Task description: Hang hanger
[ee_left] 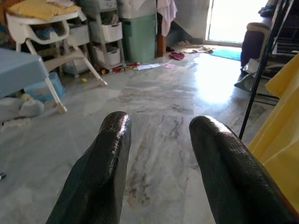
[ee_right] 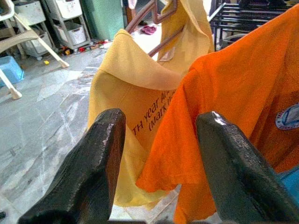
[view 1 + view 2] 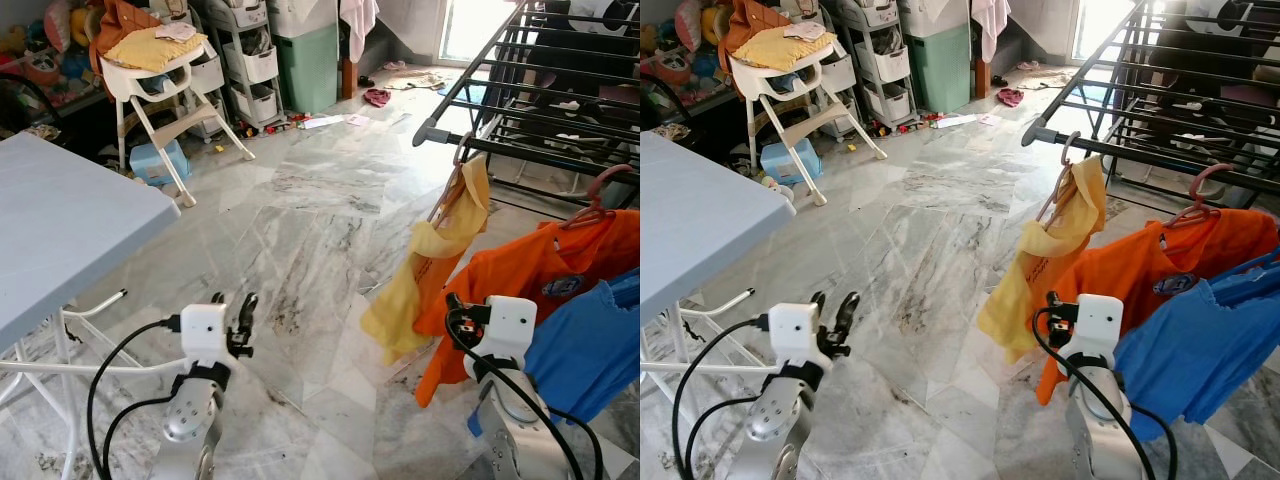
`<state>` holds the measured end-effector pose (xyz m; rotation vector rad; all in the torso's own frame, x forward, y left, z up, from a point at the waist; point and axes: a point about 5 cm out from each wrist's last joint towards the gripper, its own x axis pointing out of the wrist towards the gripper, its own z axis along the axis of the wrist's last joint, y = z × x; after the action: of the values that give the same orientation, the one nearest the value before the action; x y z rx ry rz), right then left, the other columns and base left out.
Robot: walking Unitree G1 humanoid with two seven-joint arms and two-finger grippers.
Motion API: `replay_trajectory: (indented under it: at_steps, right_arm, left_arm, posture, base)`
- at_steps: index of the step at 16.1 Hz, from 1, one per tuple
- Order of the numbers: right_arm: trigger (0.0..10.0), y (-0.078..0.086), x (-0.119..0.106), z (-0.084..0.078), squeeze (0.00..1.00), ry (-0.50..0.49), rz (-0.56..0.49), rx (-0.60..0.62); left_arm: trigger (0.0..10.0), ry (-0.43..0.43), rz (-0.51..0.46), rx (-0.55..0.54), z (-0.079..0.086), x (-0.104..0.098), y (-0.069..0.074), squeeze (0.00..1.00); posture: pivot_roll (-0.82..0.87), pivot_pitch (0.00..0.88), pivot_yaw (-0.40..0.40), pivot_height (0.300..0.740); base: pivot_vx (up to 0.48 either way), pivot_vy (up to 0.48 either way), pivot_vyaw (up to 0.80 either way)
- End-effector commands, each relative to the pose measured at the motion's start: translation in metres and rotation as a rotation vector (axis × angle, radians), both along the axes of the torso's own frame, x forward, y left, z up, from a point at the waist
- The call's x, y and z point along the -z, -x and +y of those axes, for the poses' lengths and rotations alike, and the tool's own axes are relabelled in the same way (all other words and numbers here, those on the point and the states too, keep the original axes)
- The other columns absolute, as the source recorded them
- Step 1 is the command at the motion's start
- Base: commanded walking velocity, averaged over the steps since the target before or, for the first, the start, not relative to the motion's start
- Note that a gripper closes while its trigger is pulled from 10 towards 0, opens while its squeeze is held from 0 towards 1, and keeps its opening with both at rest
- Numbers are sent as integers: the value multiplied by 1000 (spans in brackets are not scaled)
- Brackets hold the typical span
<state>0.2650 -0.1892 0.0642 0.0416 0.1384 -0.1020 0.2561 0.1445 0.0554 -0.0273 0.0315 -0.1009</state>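
Hanging appears complete: yellow shirt (image 3: 420, 275) hangs on the rack (image 3: 540, 100). Both the left gripper (image 1: 159, 154) and right gripper (image 2: 161, 154) are wide, empty; next, withdraw from the rack.

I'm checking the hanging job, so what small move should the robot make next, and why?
Probably draw the right gripper back from the rack. Its jaws are open and empty, and the yellow shirt, orange shirt and blue shirt already hang there on hangers.

Three shirts hang on one drying rack (image 3: 560, 90): one yellow shirt (image 3: 425, 270), one orange shirt (image 3: 530, 275), one blue shirt (image 3: 590, 345). Two pink hangers show, one hanger (image 3: 455, 165) above yellow, another hanger (image 3: 598, 195) above orange. One high chair (image 3: 160, 75), one green bin (image 3: 308, 65), one blue surface (image 3: 60, 220).
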Motion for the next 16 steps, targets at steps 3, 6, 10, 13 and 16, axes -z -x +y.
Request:
replay_trajectory:
  at_steps: [3, 6, 10, 13, 16]
  right_arm:
    - [10000, -2, -6, 2, 0, -32, -18, 2]
    - [10000, 1, -7, 0, 0, -17, -27, 21]
    - [10000, 2, -6, -2, 0, -12, -18, 23]
    - [10000, 1, -6, -3, 0, -9, -16, 19]
    - [10000, 0, -6, -3, 0, -2, -11, 12]
  left_arm:
    - [10000, -63, 7, 7, 5, -2, 0, 0]
    - [10000, -70, 32, 8, 8, 3, 5, 0]
    - [10000, -87, 75, -3, 14, 15, 13, 0]
    - [10000, -83, 80, -16, 15, 16, 13, 0]
    - [10000, -80, 75, -29, 15, 16, 13, 0]
  posture:
    - [-138, 0, 110, 740]
    - [-140, 0, 117, 740]
    - [-143, 0, 119, 740]
    - [-142, 0, 118, 740]
    - [-138, 0, 111, 740]
  base:
    - [0, 0, 0]
    - [0, 0, 0]
    - [0, 0, 0]
    - [0, 0, 0]
    - [0, 0, 0]
